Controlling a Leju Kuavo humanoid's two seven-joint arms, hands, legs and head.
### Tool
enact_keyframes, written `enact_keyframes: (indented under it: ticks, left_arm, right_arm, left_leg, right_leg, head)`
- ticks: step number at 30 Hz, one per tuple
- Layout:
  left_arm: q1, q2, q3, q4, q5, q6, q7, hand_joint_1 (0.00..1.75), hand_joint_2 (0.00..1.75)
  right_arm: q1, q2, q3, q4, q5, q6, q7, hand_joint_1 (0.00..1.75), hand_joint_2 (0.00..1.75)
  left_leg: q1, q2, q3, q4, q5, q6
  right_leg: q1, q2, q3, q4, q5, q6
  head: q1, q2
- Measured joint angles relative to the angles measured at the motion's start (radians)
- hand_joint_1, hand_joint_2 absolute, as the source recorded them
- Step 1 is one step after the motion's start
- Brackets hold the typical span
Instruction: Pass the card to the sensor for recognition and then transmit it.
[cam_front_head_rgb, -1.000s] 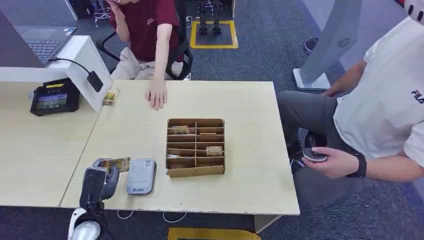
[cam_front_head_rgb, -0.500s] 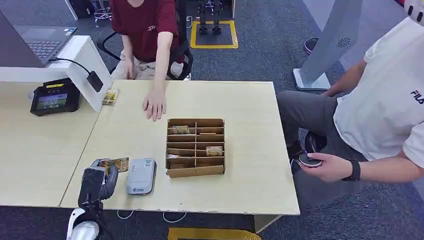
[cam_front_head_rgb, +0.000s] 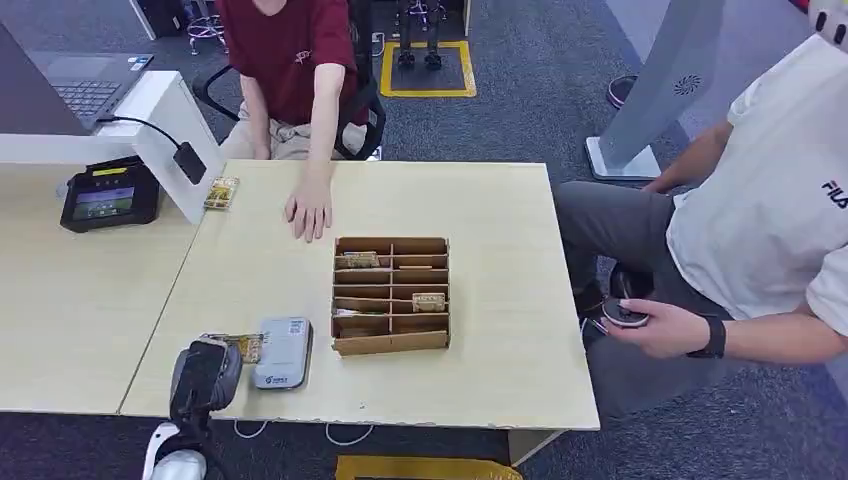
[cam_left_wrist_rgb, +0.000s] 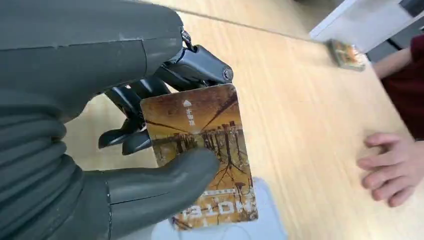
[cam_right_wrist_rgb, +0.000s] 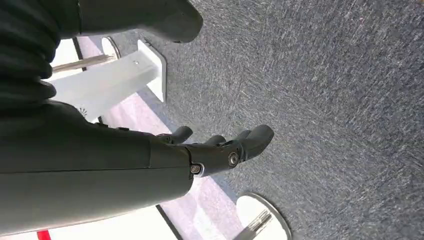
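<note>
Fingers and thumb of the left hand pinch the card at the left edge of the grey sensor (likely for reading); right hand hangs loosely curled, holding nothing.

The robot's left hand, dark grey with a ribbed cover at the wrist, pinches a brown picture-printed plastic card: the thick grey thumb presses across the card's face, and the darker fingers sit behind its far edge. The right hand hangs low, its dark fingers loosely extended and apart, holding nothing.
</note>
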Motion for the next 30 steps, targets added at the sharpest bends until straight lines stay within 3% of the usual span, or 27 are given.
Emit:
enact_keyframes:
  ticks: [7, 14, 24, 30]
  left_arm:
    - [-0.009, -0.01, 0.004, 0.043, -0.01, 0.006, -0.015, 1.75, 1.75]
    - [-0.007, -0.02, 0.004, 0.043, 0.046, -0.072, -0.017, 1.75, 1.75]
    - [0.0, -0.026, 0.007, 0.037, 0.096, -0.097, -0.027, 1.75, 1.75]
    - [0.004, -0.026, 0.008, 0.029, 0.067, -0.072, -0.021, 1.75, 1.75]
  right_arm:
    - [-0.001, 0.0, 0.005, 0.0, 0.0, 0.001, 0.002, 0.0, 1.75]
    - [-0.001, 0.0, 0.007, 0.0, 0.0, 0.0, 0.003, 0.0, 1.75]
    - [-0.001, 0.0, 0.008, 0.0, 0.0, 0.0, 0.003, 0.0, 1.75]
    - [-0.001, 0.0, 0.008, 0.0, 0.0, 0.0, 0.003, 0.0, 1.75]
  left_leg:
    - [0.0, 0.0, 0.0, 0.0, 0.0, 0.0]
    - [0.0, 0.0, 0.0, 0.0, 0.0, 0.0]
    - [0.0, 0.0, 0.0, 0.0, 0.0, 0.0]
    - [0.0, 0.0, 0.0, 0.0, 0.0, 0.0]
  right_leg:
    - [0.0, 0.0, 0.0, 0.0, 0.0, 0.0]
    - [0.0, 0.0, 0.001, 0.0, 0.0, 0.0]
    - [0.0, 0.0, 0.001, 0.0, 0.0, 0.0]
    - [0.0, -0.001, 0.001, 0.0, 0.0, 0.0]
  head:
    - [0.0, 0.0]
    - [0.0, 0.0]
    - [0.0, 0.0]
    - [0.0, 0.0]
